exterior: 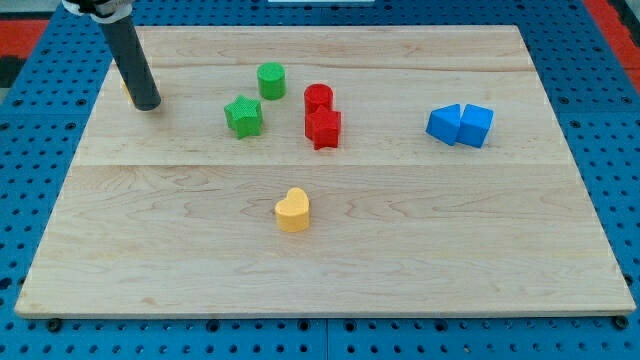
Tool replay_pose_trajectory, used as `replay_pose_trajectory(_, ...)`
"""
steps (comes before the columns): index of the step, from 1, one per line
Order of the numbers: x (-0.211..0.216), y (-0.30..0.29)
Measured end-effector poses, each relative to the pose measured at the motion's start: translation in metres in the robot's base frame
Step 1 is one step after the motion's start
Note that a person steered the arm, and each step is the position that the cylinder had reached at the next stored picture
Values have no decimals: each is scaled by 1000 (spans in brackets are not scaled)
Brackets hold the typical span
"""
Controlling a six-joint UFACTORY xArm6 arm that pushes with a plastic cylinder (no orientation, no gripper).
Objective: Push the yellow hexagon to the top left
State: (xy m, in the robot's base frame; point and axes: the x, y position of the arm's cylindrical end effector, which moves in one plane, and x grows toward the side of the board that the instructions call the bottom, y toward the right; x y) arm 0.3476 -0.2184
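Though mostly hidden, yellow block [124, 88] beside my tip [148, 104].

Probably a robotics lab: wooden board [330, 260] on blue perforated bench [40, 110], toy blocks

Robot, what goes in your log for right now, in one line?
my tip: view's top left, almost hiding a yellow block | yellow heart block: bottom centre, untouched | step: push nearly done

Wooden board [400, 250] (pale planks) under scattered coloured blocks [293, 210]
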Motion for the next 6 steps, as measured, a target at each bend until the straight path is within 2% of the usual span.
replay_pose_trajectory(1, 29, -7)
replay_pose_trajectory(2, 19, -17)
replay_pose_trajectory(6, -99, 0)
